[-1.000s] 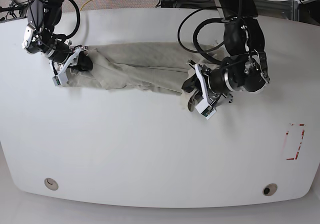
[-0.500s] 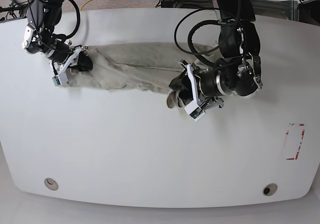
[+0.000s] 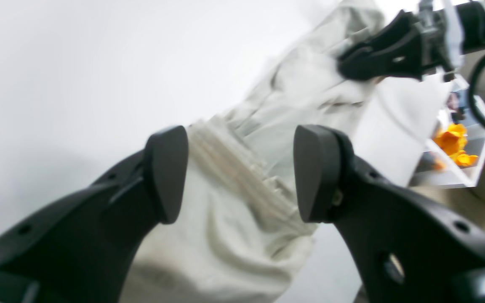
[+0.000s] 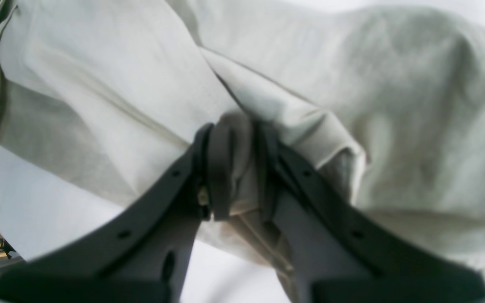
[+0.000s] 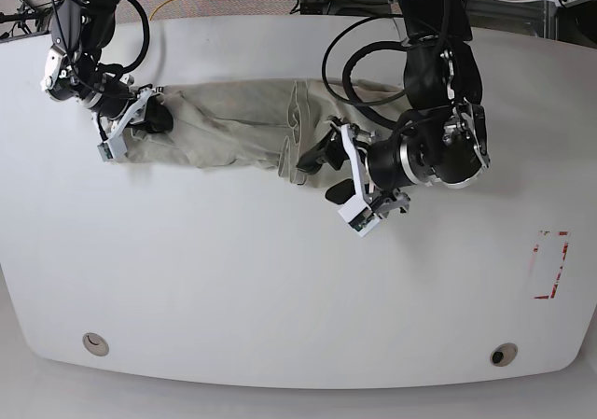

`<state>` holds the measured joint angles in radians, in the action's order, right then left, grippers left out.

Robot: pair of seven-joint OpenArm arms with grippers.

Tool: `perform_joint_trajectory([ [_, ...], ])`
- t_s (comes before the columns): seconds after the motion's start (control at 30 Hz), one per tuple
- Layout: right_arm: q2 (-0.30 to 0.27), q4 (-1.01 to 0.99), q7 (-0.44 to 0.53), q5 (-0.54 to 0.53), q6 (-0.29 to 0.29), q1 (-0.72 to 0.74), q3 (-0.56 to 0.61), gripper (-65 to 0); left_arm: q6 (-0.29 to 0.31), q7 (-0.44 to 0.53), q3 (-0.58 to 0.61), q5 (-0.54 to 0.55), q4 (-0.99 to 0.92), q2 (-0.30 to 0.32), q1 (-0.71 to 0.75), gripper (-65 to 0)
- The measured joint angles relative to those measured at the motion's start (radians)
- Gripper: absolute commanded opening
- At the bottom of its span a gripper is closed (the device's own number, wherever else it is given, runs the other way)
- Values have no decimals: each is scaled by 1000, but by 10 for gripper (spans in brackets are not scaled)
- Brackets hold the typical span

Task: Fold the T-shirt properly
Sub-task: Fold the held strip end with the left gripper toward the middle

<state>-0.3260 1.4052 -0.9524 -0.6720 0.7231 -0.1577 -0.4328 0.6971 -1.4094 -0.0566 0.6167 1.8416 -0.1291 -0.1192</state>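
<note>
t-shirt lies as a long folded band across the table toward twelve o'clock, its nine o'clock end pinched in the right hand to anchor it, while the left hand stands wide beside the freshly folded-over end.

Two black robot arms with white-trimmed wrists

Both arms are glossy black with rounded joint housings, looped black cables and white brackets near the wrists. The left gripper has matte black fingers with flat, rounded pads, small screws and holes along their stems; the right gripper looks alike.
</note>
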Motion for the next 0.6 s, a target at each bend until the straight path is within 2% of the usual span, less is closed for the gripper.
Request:
perform_joint_trajectory([
  [0.07, 2, 0, -2, 0, 0, 3, 0, -549, 0, 0, -31, -58, 0, 19, 2, -293],
  [0.17, 2, 0, -5, 4, 0, 6, 0, -549, 0, 1, -89, -159, -4, 57, 2, -399],
  [0.27, 2, 3, -5, 11, 0, 7, 0, -549, 0, 14, -99, -192, -2, 100, 16, -508],
  [0.33, 5, 24, -11, 18, -2, 4, 2, -545, 0, 21, -96, -187, -2, 127, 31, -542],
  [0.43, 8, 61, -34, 40, -10, 4, 4, -542, 0, 22, -91, -182, -11, 155, 44, -544],
  [0.53, 10, 107, -106, 51, -17, 5, 5, -539, 0, 65, -93, -184, -45, 174, 58, -544],
  [0.6, 18, 146, -172, 47, -24, 8, -1, -504, 0, 93, -95, -191, -72, 183, 79, -544],
])
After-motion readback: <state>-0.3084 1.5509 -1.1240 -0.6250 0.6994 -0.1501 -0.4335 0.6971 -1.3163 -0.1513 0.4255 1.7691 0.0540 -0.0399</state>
